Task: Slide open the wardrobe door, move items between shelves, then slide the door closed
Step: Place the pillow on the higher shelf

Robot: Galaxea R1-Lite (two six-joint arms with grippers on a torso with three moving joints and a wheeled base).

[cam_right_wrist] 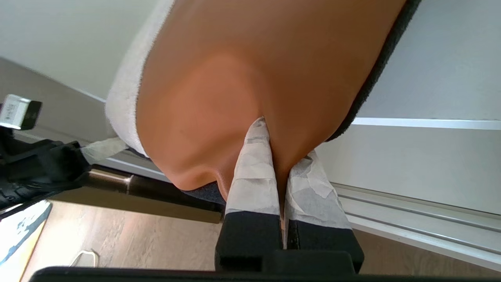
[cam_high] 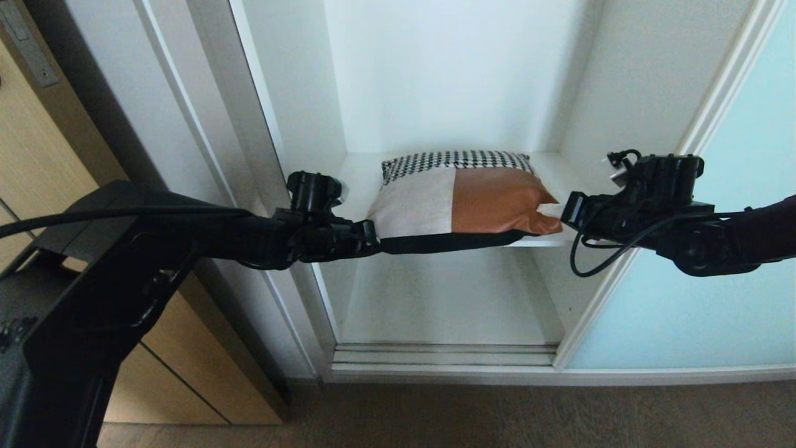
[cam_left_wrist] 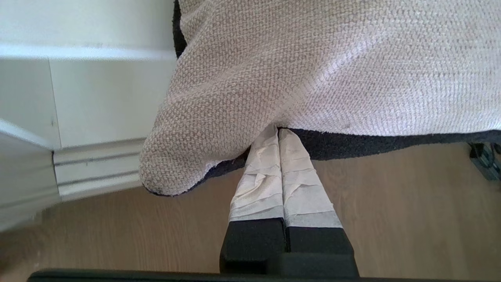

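The square patchwork cushion (cam_high: pixel 460 199) lies on a white shelf (cam_high: pixel 357 177) in the open wardrobe, its front edge hanging past the shelf's lip. The houndstooth strip is at the back, cream at the left, rust-brown leather at the right. My left gripper (cam_high: pixel 373 239) is shut on the front left edge, its taped fingertips (cam_left_wrist: pixel 287 137) pressed together under the cream fabric (cam_left_wrist: pixel 332 70) at the black piping. My right gripper (cam_high: pixel 555 211) is shut on the front right corner, with brown leather (cam_right_wrist: pixel 254 70) pinched between its fingers (cam_right_wrist: pixel 252 176). The sliding wardrobe door (cam_high: pixel 715 280) stands slid aside at the right.
A lower white compartment (cam_high: pixel 435 305) opens below the shelf, with the door track (cam_high: pixel 444 356) along its front. A tan wood door (cam_high: pixel 31 155) stands at the left. Brown floor (cam_high: pixel 466 417) runs in front. My left arm's black body (cam_high: pixel 81 311) fills the lower left.
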